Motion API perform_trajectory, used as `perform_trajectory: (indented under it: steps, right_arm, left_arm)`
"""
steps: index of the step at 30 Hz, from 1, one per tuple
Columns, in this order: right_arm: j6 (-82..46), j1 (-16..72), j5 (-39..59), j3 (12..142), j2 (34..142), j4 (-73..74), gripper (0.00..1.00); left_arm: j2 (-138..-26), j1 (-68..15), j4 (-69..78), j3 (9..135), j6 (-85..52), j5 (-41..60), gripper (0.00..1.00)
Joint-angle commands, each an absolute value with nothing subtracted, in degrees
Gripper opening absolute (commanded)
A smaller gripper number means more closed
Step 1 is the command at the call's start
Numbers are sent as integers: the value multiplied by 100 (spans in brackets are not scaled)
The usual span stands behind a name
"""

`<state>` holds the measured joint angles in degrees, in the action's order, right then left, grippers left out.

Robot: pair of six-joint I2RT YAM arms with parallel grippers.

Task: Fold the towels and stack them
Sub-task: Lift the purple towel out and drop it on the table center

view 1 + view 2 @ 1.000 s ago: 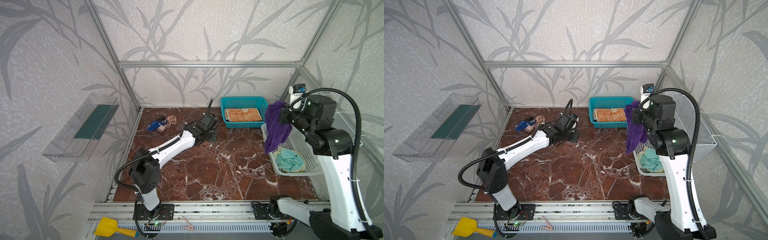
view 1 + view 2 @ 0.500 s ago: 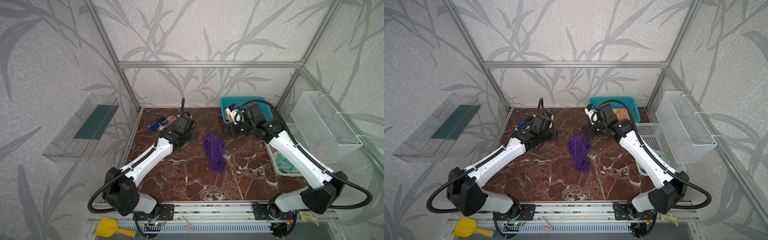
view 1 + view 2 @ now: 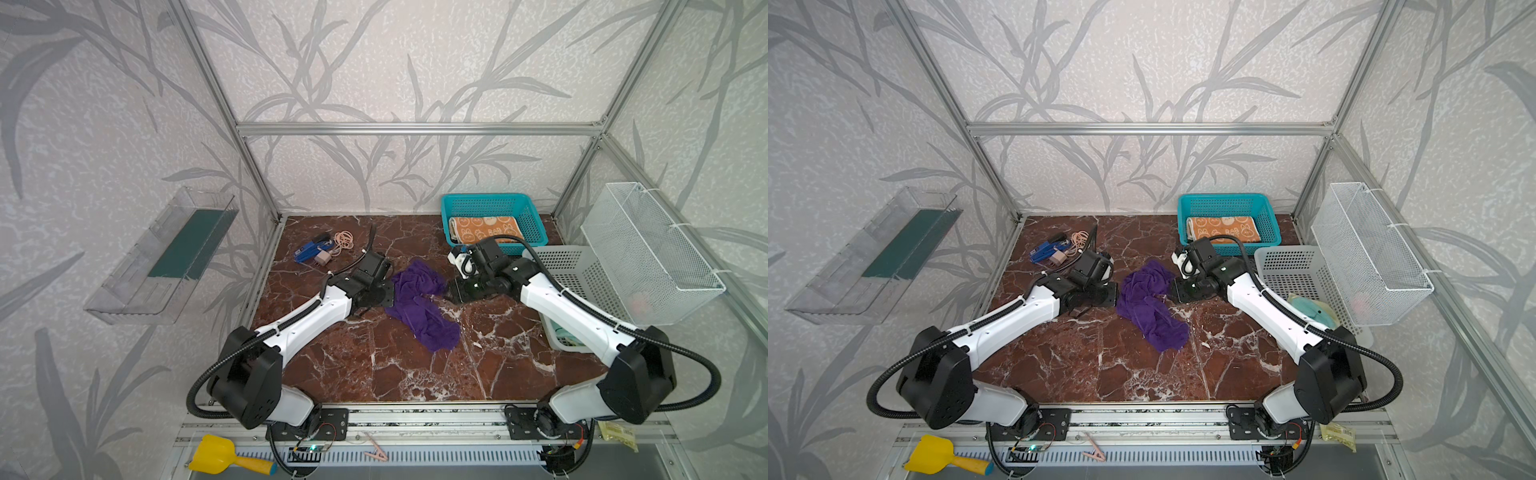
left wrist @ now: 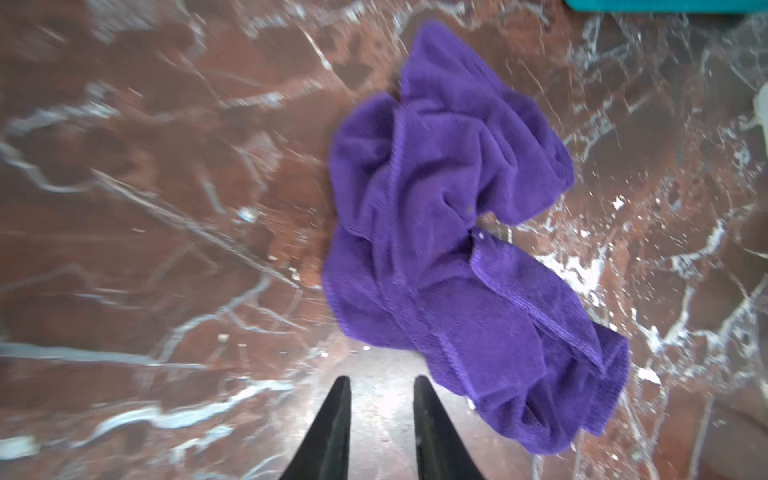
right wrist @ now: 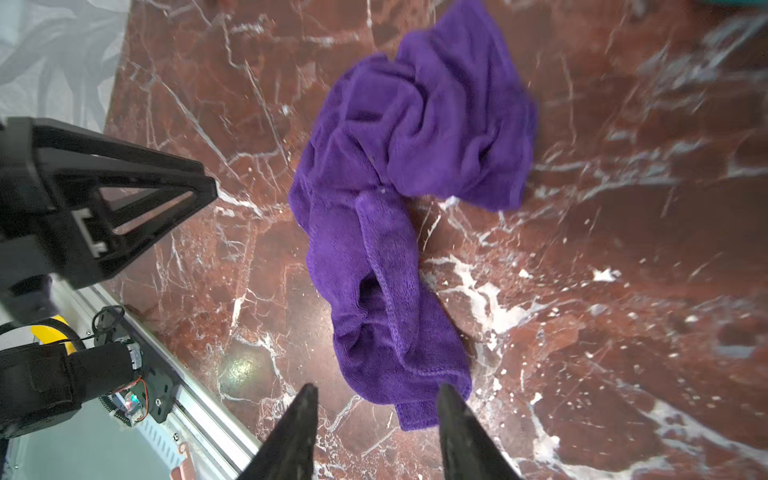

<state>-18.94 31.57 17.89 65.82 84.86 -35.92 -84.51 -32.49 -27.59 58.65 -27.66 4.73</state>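
Red-brown marble worktop point(image 3: 374, 365), leaf-patterned walls on three sides.

Purple towel point(image 3: 422, 303): crumpled and unfolded, near the middle of the worktop. It lies as a long lump running from far-left to near-right, between the two arms.

Left tool point(image 4: 380, 380): fingers a narrow gap apart, nothing between them. It sits over bare marble, just left of the purple towel.

Right tool point(image 5: 376, 388): fingers wider apart, nothing clamped. It sits just right of the towel's far part. One end of the towel lies close by a fingertip; contact cannot be told.

Orange rabbit towel point(image 3: 484, 228): folded flat in the teal basket point(image 3: 486, 198), far right.

Pale yellow-and-teal towel point(image 3: 1312, 311): in the grey basket point(image 3: 1291, 266) at the right edge, partly hidden by the right arm.
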Motion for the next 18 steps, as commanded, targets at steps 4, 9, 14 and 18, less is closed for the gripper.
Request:
perform_trajectory:
  steps: [4,9,14,18]
  right_arm:
    - [-2161,3251,1888,5931,8795,-3078,54]
    - [-2454,3261,1604,5250,8547,-2919,56]
    - [-2709,3261,1604,4708,8276,-2723,57]
    - [-2734,3261,1619,4498,8243,-2667,57]
  left_arm:
    - [-9045,-3440,-2497,6155,-3044,1116,28]
    - [-9881,-3610,-2698,6964,-3432,1135,28]
    - [-10437,-3675,-2623,7345,-3838,1209,27]
    - [-10617,-3677,-2586,7426,-3981,1191,33]
